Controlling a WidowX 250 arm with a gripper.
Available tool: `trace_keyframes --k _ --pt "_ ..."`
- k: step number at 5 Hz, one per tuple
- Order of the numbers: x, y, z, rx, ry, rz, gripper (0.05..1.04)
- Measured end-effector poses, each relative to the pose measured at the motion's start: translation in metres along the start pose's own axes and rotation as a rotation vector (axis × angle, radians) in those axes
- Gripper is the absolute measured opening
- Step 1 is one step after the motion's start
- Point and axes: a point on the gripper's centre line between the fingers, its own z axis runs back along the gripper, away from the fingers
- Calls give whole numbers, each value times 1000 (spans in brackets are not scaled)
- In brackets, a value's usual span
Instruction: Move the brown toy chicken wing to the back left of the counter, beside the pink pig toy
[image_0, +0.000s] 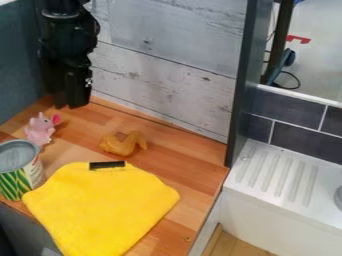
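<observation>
My black gripper (69, 106) hangs at the upper left over the back corner of the wooden counter (190, 150), holding nothing that I can see. Nearest to it, just below and to its left, is a small pink toy animal (40, 129). A golden-brown toy piece shaped like a chicken wing (121, 145) lies to the right of the toy animal. At the left edge stands a can (19, 170) with a grey top and a green-and-white striped side. A yellow cloth (103, 207) is spread over the front of the counter, with a small black strip (107, 165) at its top edge.
A whitewashed plank wall (167, 75) rises behind the counter, and a dark wall closes the left side. An upright dark panel (242, 90) stands at the right rear. Beyond it are a white ridged drainboard (277, 175) and dark tiles (294, 110).
</observation>
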Motion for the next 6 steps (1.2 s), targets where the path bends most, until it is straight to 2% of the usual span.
trace_keyframes --k 1,2,3,4,6 --pt "0 -1 -8 -15 24 -6 1001" --pt "12 -4 -25 16 79 -114 1001" --pt "26 -13 -31 70 88 -190 1001" --pt "34 -13 -49 85 108 -243 1001" --pt "46 -11 -77 72 116 -359 1001"
